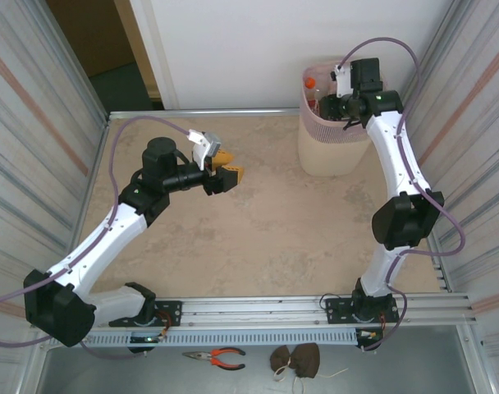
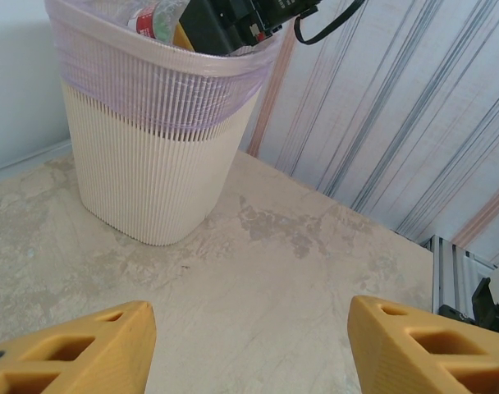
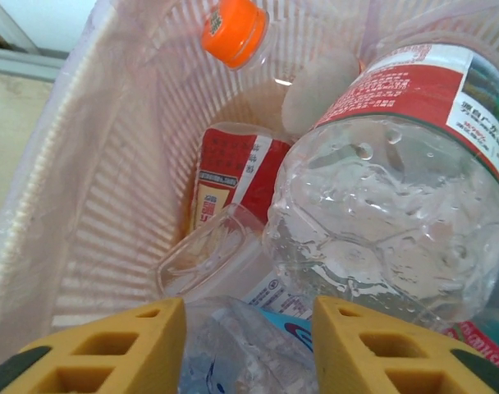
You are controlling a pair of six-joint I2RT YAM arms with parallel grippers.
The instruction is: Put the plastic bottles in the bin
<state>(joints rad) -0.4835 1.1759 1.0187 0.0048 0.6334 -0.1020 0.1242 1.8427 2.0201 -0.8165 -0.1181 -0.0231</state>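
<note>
The cream bin (image 1: 327,152) with its pink bag stands at the far right of the table. My right gripper (image 1: 336,103) hangs over its rim. In the right wrist view, the right gripper (image 3: 249,308) is shut on a crumpled clear bottle with a blue label (image 3: 241,353), held just inside the bin (image 3: 93,180). Below lie several bottles: a big clear one with a red label (image 3: 381,213) and an orange-capped one (image 3: 233,31). My left gripper (image 1: 225,167) hovers open and empty over mid-table, and the left gripper (image 2: 249,316) faces the bin (image 2: 151,164).
Bare marble tabletop (image 1: 258,238) spreads between the arms. Corrugated metal walls close in both sides. Orange-handled pliers (image 1: 217,355) and a brown cloth lump (image 1: 296,359) lie below the near rail, off the table.
</note>
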